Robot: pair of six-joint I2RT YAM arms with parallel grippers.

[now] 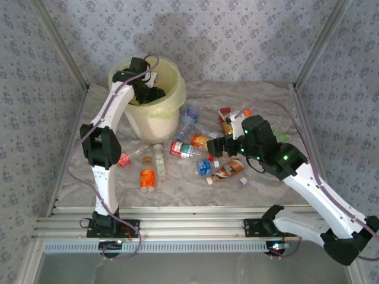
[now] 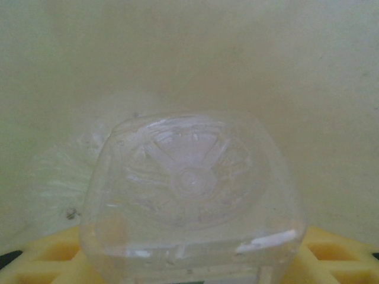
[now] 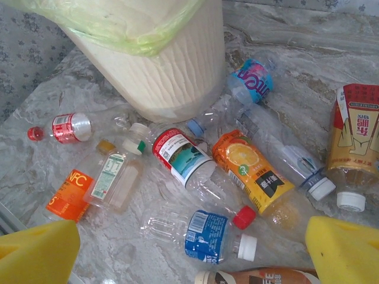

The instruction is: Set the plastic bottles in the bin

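Marble-patterned table (image 1: 266,100), five o'clock of the cream bag-lined bin (image 1: 155,121): light, slippery, crushable clear plastic bottles (image 3: 251,171), so pinch mid-label with your right gripper (image 3: 189,254), gaping and empty; whether your left gripper (image 2: 189,263) grips its clear bottle (image 2: 192,195), can't tell.

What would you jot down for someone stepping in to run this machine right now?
Left gripper: down inside the bin, with a clear bottle between its yellow pads. I cannot tell whether the jaws grip it.
Right gripper: jaws wide open, empty, hovering over the bottles on the table.
Done: one bottle is at the bin. What else is in the bin is hidden.
Left: the rest lie scattered on the table beside the bin and in front of it, and each needs carrying over.
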